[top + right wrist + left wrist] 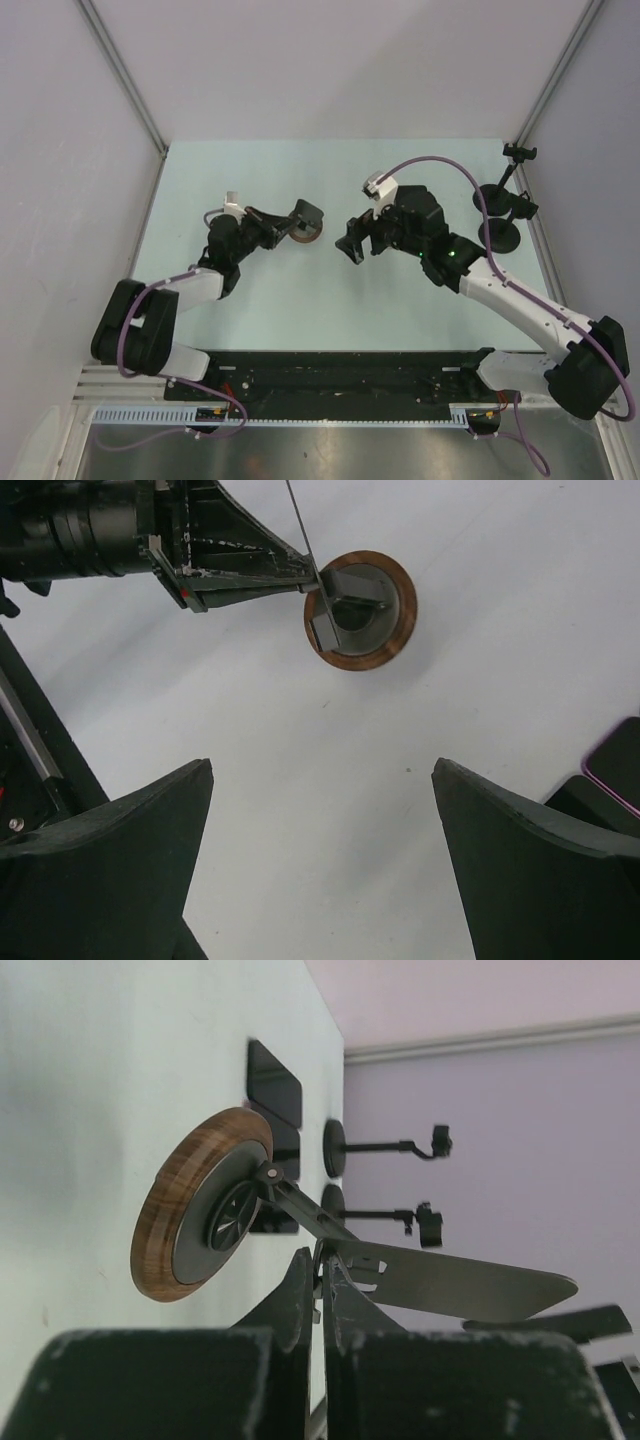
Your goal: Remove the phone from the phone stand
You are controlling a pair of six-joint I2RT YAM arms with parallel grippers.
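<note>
The phone stand (308,235) has a round wood-rimmed base (200,1205) and a thin metal plate, and is held above the table without a phone. My left gripper (288,225) is shut on the stand's metal plate (322,1260). The right wrist view shows the stand (360,610) with those fingers on it. The dark phone (272,1085) lies flat on the table beyond the stand. Its pink-edged corner shows in the right wrist view (618,765). My right gripper (352,240) is open and empty above bare table (322,765), right of the stand.
Two black clamp stands (500,235) (497,192) are at the table's far right edge. They also show in the left wrist view (385,1145). The enclosure walls border the table on the left, right and back.
</note>
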